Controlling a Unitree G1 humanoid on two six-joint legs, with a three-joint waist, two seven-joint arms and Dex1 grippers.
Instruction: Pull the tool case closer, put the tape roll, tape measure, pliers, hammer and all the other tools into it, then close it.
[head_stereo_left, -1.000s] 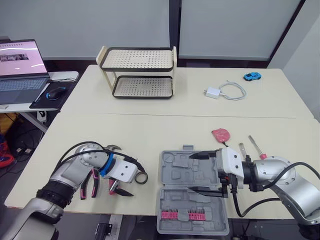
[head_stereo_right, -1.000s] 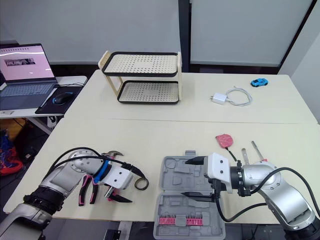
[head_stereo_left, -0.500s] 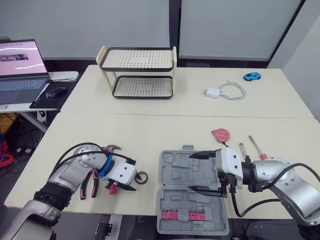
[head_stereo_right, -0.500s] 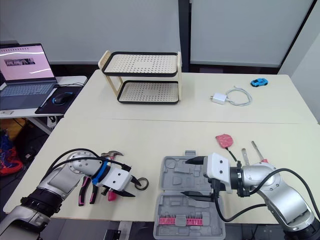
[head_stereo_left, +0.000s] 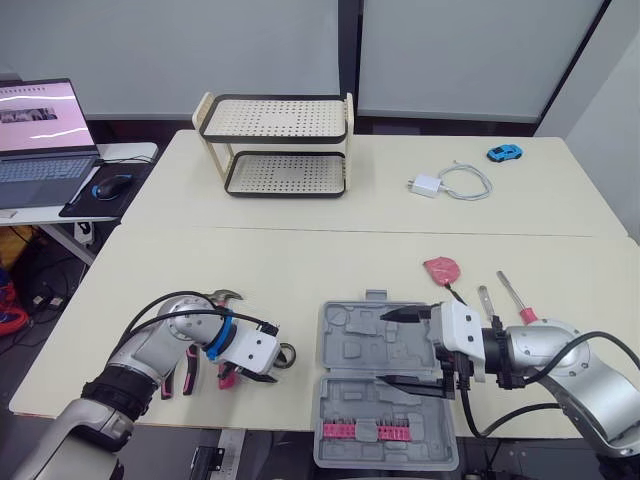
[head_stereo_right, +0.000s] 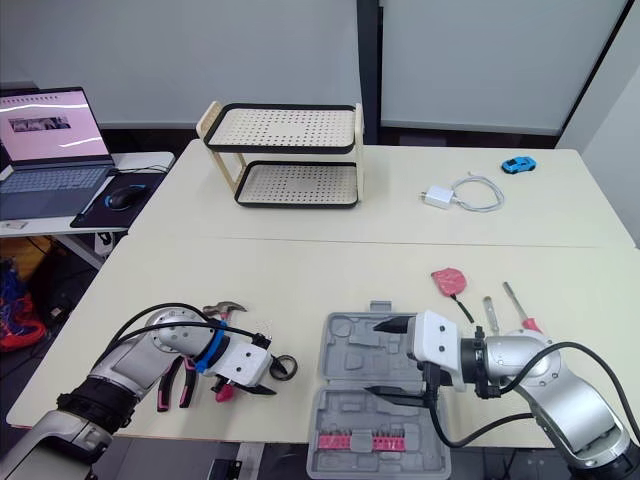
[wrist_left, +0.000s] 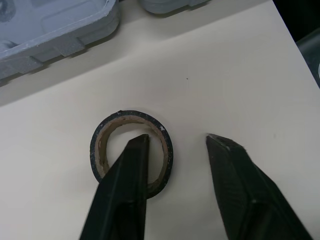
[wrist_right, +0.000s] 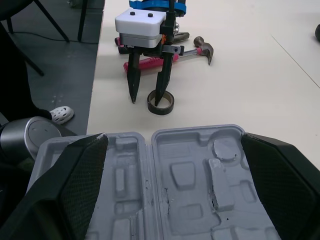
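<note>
The left hand (wrist_left: 177, 139) has been lowered onto the tape roll (wrist_left: 131, 116), near the front edge of the desk (head_stereo_left: 300, 260) beside the tool case (head_stereo_left: 350, 345). Its fingers are apart, one inside the ring, so a grasp is judged to be next.

Table (head_stereo_left: 300, 270): tool case (head_stereo_left: 370, 350), tape roll (wrist_right: 161, 108), hammer (wrist_right: 202, 46), rack (head_stereo_left: 275, 118).

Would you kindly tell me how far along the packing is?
Done: tool case lies open at the near table edge. In hand: open left gripper has one finger inside the tape roll, not yet gripping. Left: pliers, hammer, tape measure, screwdrivers lie outside; case unclosed.
</note>
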